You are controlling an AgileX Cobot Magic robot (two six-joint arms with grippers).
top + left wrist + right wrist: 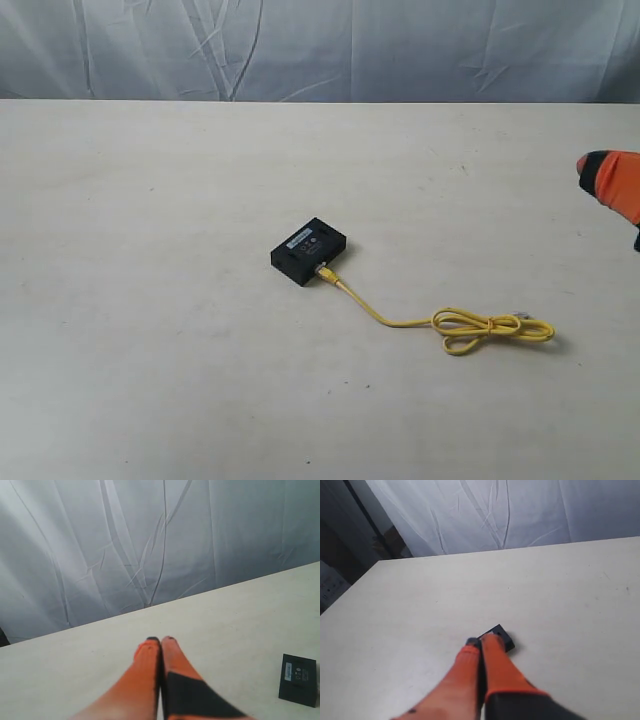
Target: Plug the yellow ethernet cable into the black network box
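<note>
The black network box point(308, 250) lies flat near the middle of the table, white label up. The yellow ethernet cable point(390, 318) has one plug seated in the box's side port point(324, 271); it trails right to a bundled loop point(492, 330) with the free clear plug point(521, 316) beside it. My right gripper point(588, 163) hovers shut and empty at the far right edge, well away from the cable. In the right wrist view its fingers point(480, 641) partly hide the box point(504, 637). My left gripper point(160, 639) is shut and empty, with the box point(298, 679) off to one side.
A pale table point(150, 300) carries everything. A wrinkled grey-white curtain point(320, 45) hangs behind its far edge. In the right wrist view dark furniture point(340, 545) stands beyond the table's corner.
</note>
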